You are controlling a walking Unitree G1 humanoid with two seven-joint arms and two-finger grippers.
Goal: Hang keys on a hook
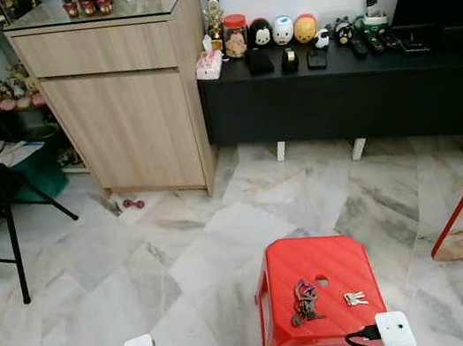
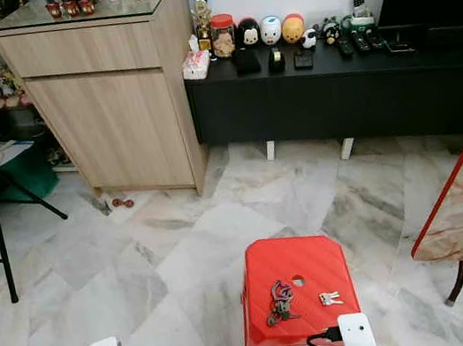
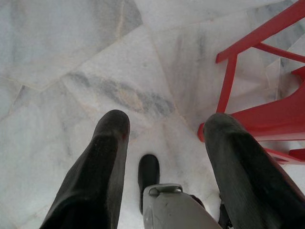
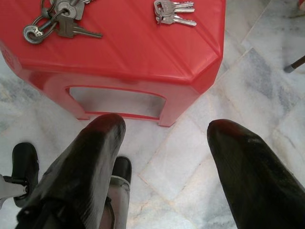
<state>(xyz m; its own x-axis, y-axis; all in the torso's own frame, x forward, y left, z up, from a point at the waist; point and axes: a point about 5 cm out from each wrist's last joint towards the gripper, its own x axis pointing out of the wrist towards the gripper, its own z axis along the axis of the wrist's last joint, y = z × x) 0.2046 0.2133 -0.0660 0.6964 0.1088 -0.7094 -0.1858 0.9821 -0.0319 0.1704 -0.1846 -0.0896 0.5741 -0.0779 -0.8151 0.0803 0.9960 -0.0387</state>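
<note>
Right end effector (image 4: 164, 143): fingers spread wide, nothing held, hanging low at the near edge of the stool, pointing down at floor and stool side.
Left end effector (image 3: 164, 138): fingers also spread, empty, over bare floor just left of the stool's legs.
Keys (image 4: 174, 12): small silver set, flat on the stool top, right of its centre hole, apart from the bigger bunch.
Bunch (image 4: 52, 21): rings and several keys, lying left of the small set on the same top.
Stool (image 1: 321, 274): red plastic, light-looking, slick top, directly in front of the robot.
Hook: can't make one out in any view; cabinet (image 1: 123, 93) and black surface (image 1: 334, 92) stand well beyond the stool.
Risk 1: keys lie flat on slick plastic, so long fingers may skid them toward the edge or off onto the floor (image 1: 141, 269).
Risk 2: pressing down to pinch could tip or shove the light stool.
Risk 3: two sets lie close; a sloppy approach grabs the wrong one or drags both.
Risk 4: a thin pinch on a ring may slip while walking to find the hook.
</note>
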